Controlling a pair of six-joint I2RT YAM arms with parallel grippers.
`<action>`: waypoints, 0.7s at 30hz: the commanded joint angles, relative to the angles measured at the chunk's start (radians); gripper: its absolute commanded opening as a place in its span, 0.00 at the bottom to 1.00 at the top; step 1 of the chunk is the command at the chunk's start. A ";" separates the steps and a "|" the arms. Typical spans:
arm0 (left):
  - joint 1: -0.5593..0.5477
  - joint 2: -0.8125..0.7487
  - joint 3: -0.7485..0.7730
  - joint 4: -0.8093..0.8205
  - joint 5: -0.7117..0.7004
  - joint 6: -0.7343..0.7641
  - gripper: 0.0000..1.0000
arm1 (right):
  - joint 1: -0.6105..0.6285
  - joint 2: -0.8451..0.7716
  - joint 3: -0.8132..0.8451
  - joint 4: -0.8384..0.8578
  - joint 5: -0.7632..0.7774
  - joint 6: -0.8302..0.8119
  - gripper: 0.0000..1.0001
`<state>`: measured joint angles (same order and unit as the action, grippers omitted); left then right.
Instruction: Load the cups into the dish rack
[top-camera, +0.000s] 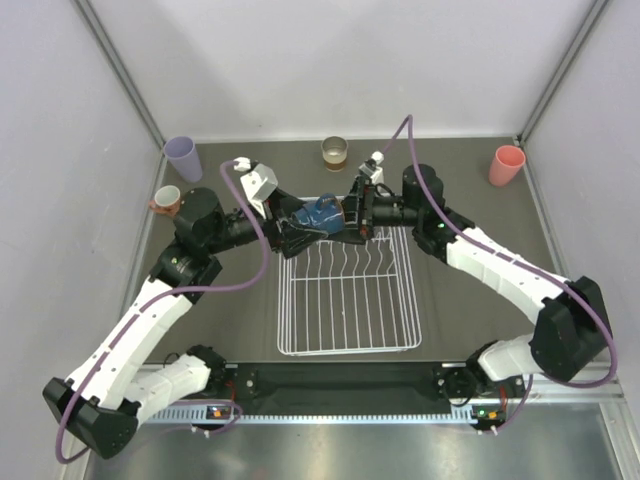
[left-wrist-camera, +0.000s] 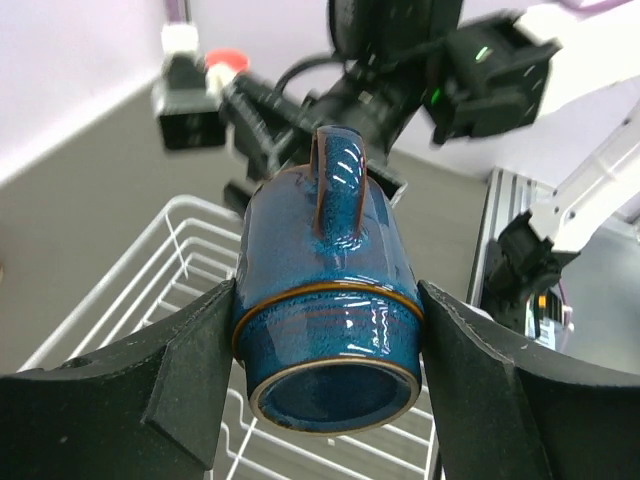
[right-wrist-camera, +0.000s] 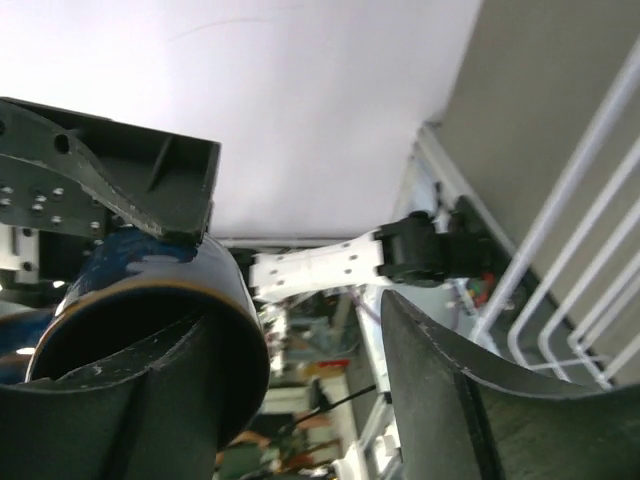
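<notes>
Dark blue glazed ceramic mug (top-camera: 322, 212) is held on its side in the air over the far end of the white wire rectangular dish rack (top-camera: 345, 300), handle turned up, not touching the wires. It is clamped by the left gripper (left-wrist-camera: 327, 340), both black fingers (left-wrist-camera: 195, 370) pressed flat to opposite sides of the mug body near one end. The right gripper (right-wrist-camera: 300, 340) is seen at the mug's other end with jaws parted: one finger lies against the mug's dark hollow end, and the other stands clear of the wall with a visible gap, so nothing is gripped by it. Whether that first finger is inside the mug or only beside it cannot be told. The rack is laid flat on the dark grey table (top-camera: 230, 320) between the two arms, its row of upright tines at the far end under the mug. No cup is seen in the rack. Four other cups are stood on the table. A lavender plastic tumbler (top-camera: 183, 157) is at far left, a terracotta-orange handled mug (top-camera: 167, 198) just nearer than it, a shiny greyish-cream cup with a brown base (top-camera: 335, 152) at far centre, and a pink tumbler (top-camera: 507, 165) at far right.
</notes>
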<state>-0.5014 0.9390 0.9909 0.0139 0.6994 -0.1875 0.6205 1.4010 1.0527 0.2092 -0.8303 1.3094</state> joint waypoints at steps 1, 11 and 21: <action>0.004 0.015 0.132 -0.101 -0.093 0.095 0.00 | -0.059 -0.086 0.027 -0.284 0.051 -0.278 0.59; 0.006 0.158 0.330 -0.334 -0.147 0.203 0.00 | -0.317 -0.260 -0.108 -0.594 0.115 -0.554 0.61; -0.006 0.429 0.636 -0.710 -0.242 0.527 0.00 | -0.357 -0.341 -0.069 -0.806 0.169 -0.763 0.61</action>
<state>-0.4999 1.3258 1.5421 -0.5789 0.5026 0.1722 0.2756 1.0946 0.9432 -0.5228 -0.6765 0.6502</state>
